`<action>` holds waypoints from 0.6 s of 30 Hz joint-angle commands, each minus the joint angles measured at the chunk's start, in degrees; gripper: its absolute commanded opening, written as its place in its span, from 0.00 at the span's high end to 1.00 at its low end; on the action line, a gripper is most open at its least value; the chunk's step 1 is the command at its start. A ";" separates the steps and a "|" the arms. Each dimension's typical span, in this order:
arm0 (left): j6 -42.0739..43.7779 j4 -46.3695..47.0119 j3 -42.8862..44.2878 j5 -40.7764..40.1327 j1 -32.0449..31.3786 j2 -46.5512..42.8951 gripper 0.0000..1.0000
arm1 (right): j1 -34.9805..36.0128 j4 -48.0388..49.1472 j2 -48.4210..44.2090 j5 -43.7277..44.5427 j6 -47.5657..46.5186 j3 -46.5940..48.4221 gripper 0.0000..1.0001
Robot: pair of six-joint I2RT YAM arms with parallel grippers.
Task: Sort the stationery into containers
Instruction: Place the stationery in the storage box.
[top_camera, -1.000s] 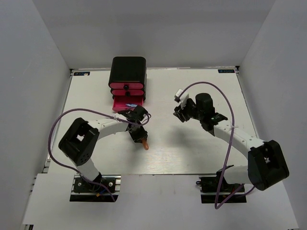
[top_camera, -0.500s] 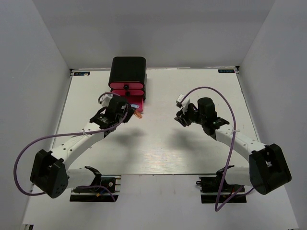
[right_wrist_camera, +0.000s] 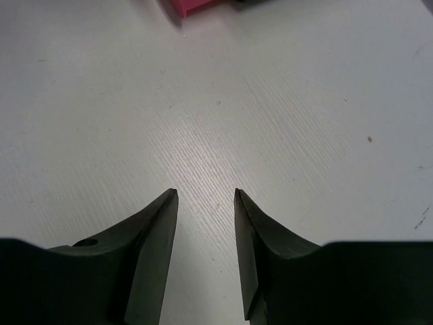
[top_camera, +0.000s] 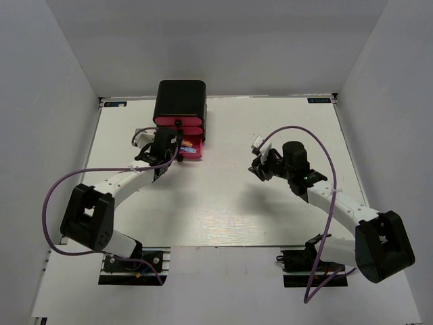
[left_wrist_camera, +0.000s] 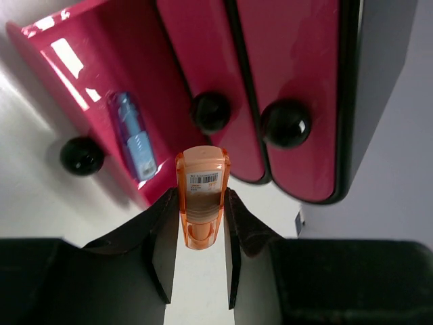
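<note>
As left fingers [left_wrist_camera: 164, 230] advanced, capsule [left_wrist_camera: 201, 196] (seemingly) over drawer [left_wrist_camera: 101, 61]

A white table [top_camera: 223, 210] stands between plain grey walls [top_camera: 40, 101]; one small blue label [top_camera: 115, 104] sits at the table's far left corner, a second label [top_camera: 318, 101] at its far right corner

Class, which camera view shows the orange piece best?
Left wrist: the orange piece sits large, centred, label visible, in the left hand. Top view gives a speck at most; right wrist shows none.
</note>
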 commanded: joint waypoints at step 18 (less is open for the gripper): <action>-1.79 3.65 4.32 -2.67 3.09 7.22 0.32 | -1.57 2.48 -1.31 -0.02 -0.69 -0.72 0.50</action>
